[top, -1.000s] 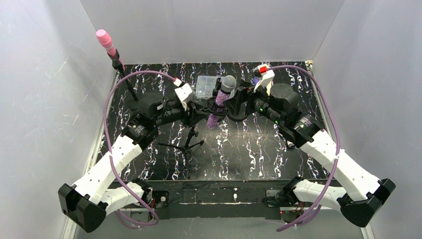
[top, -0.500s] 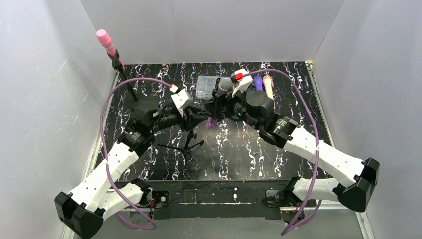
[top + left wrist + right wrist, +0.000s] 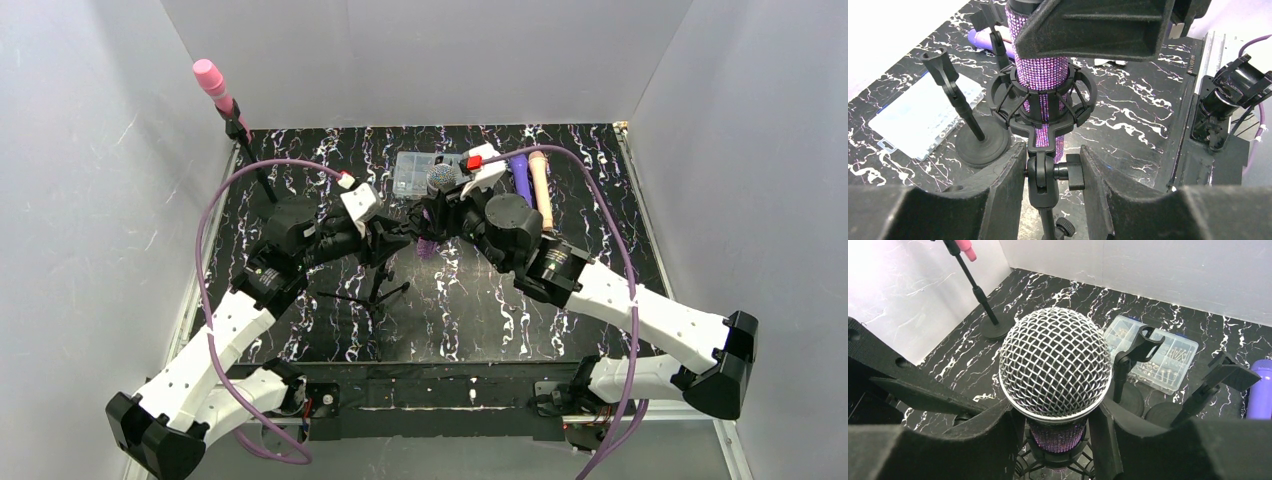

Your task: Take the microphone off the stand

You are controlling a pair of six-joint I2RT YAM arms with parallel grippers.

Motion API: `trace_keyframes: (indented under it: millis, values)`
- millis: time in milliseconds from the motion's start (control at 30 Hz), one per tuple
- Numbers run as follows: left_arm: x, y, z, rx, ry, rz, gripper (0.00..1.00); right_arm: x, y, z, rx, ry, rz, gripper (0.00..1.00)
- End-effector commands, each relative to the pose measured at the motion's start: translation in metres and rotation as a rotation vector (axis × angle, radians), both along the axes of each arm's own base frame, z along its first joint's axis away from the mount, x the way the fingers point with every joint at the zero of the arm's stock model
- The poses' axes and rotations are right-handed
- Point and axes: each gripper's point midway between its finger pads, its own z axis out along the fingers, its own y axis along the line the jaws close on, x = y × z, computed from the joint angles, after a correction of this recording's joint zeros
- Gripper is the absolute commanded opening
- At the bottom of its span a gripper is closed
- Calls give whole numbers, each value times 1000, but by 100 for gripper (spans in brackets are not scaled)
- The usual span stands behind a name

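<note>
Left gripper [image 3: 1052, 157]: narrowed onto the stand [image 3: 1045, 200], fingers clamping the swivel joint just below the ring cradle [image 3: 1018, 126]. Right gripper [image 3: 1057, 415]: closed around the microphone [image 3: 1055, 360], fingers against its purple sparkled body directly under the mesh head. The microphone sits upright in the cradle, above my left fingers. I can read no lettering on it.

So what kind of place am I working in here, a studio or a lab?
Probably a lab test cell, not a studio: plain white walls box in a black marbled tabletop, two arms are bolted at its near edge, and the glitter microphone and parts box look like props.
</note>
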Motion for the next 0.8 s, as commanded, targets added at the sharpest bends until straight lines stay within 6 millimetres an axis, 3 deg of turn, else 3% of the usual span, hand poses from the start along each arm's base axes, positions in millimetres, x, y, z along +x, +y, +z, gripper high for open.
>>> trace_keyframes:
  millis: [0,133,367,533,767]
  values:
    - [5,-1,16,-16,-26,11,0,-9,8,57,107,-111,24,27]
    - [7,-4,21,-22,-23,9,5,-11,8,71,97,-130,20,19]
    - [13,-7,18,-23,-6,14,31,-16,13,85,98,-146,33,15]
    - [14,-9,13,-14,8,8,45,-14,13,72,78,-127,20,15]
    - [11,-15,13,-7,14,-39,55,-15,0,54,65,-96,-16,14]
